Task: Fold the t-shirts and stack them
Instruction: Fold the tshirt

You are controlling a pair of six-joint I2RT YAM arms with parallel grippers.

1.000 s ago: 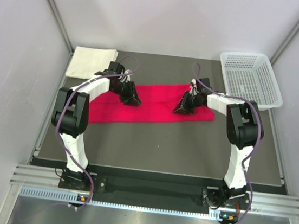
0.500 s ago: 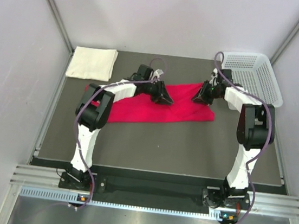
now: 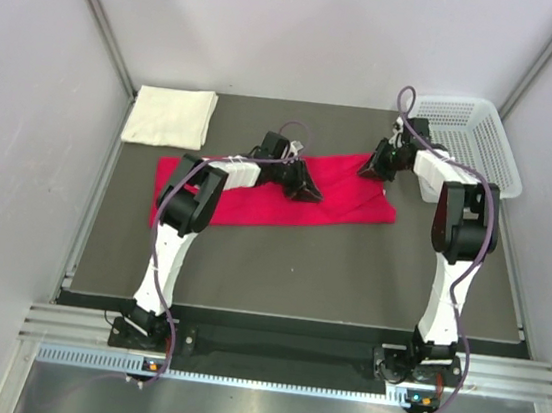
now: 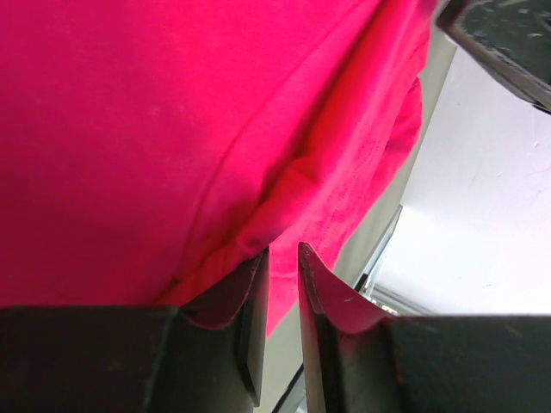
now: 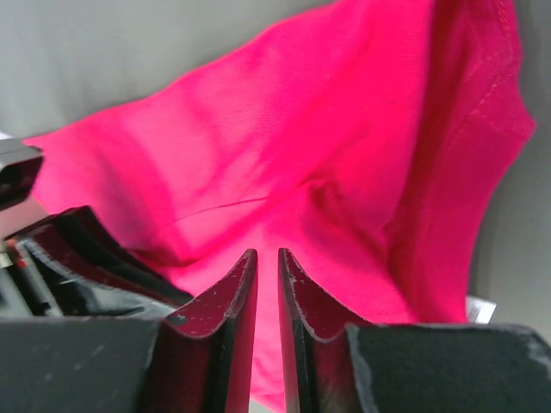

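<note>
The red t-shirt [image 3: 347, 203] lies as a long folded strip across the middle of the dark mat. The cream-white t-shirt [image 3: 171, 115] lies folded at the back left corner. My left gripper [image 3: 308, 188] rests low on the red shirt near its middle, its jaws almost together with nothing between them. In the left wrist view my left gripper [image 4: 282, 254] hovers just over the red cloth [image 4: 129, 129]. My right gripper [image 3: 373, 168] is at the shirt's back right edge. In the right wrist view my right gripper [image 5: 267, 254] is also shut and empty over the red cloth [image 5: 327, 129].
A white mesh basket [image 3: 466, 139] stands at the back right, close to my right arm. The dark mat [image 3: 298, 270] is bordered by grey walls left, right and behind. The left gripper's black body [image 5: 69, 249] shows at the left of the right wrist view.
Both grippers moved right along the red shirt: the left from the shirt's left half to its middle, the right from the front right part to the back right edge.
</note>
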